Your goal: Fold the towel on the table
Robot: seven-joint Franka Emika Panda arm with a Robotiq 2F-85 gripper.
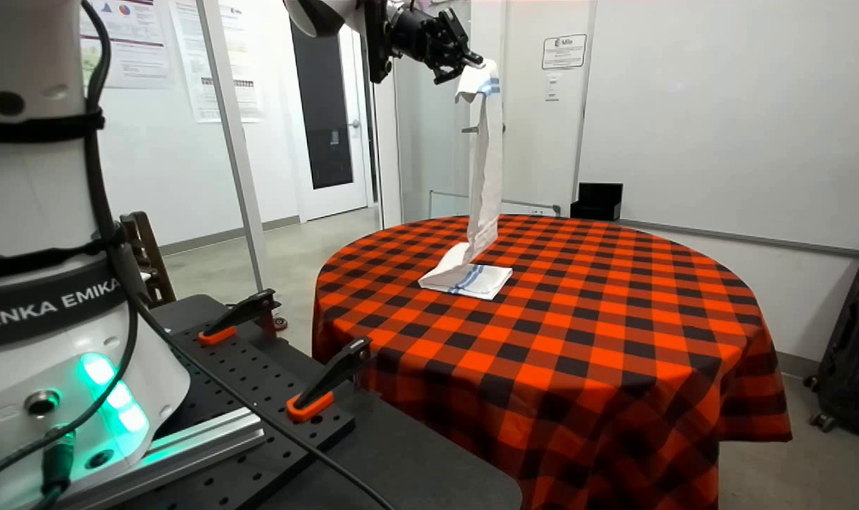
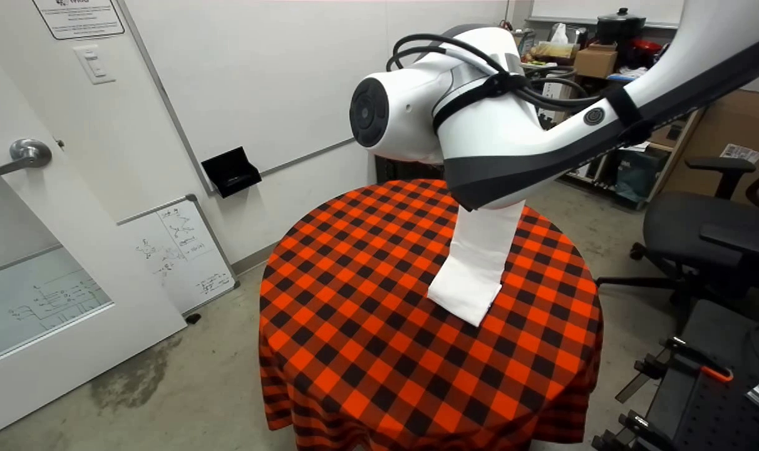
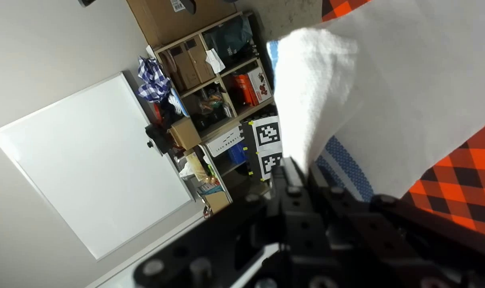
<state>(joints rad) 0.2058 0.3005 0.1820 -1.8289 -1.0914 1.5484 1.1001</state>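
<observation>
A white towel (image 1: 487,163) with blue stripes hangs from the fingers (image 3: 292,178) of a robot arm (image 2: 492,128). The fingers are pinched together, with cloth between their tips near a blue-striped end. From there the towel drops as a long strip, and its lower part lies on the surface (image 1: 614,312), bending back over its other striped end.

In the tilted wrist view, a wooden shelf unit (image 3: 242,116) is split into compartments. One holds cardboard boxes (image 3: 196,58), and the one beside it a dark bag (image 3: 228,38). Another has an orange box (image 3: 244,89) next to a white box (image 3: 259,86); one more holds items too jumbled to name. In an exterior view, a lidded black pot (image 2: 620,28) stands near a small carton (image 2: 595,61); the lid hides the pot's inside. In both exterior views, a black holder (image 2: 230,172) sits at the lower edge of a large whiteboard (image 2: 292,94), its inside too dark to read.

The surface is a round table draped in red-and-black checked cloth. Around it are a white door (image 2: 135,313), a smaller whiteboard (image 2: 191,263) covered in handwriting, a black office chair (image 2: 711,228) and a black wheeled case (image 1: 851,347).
</observation>
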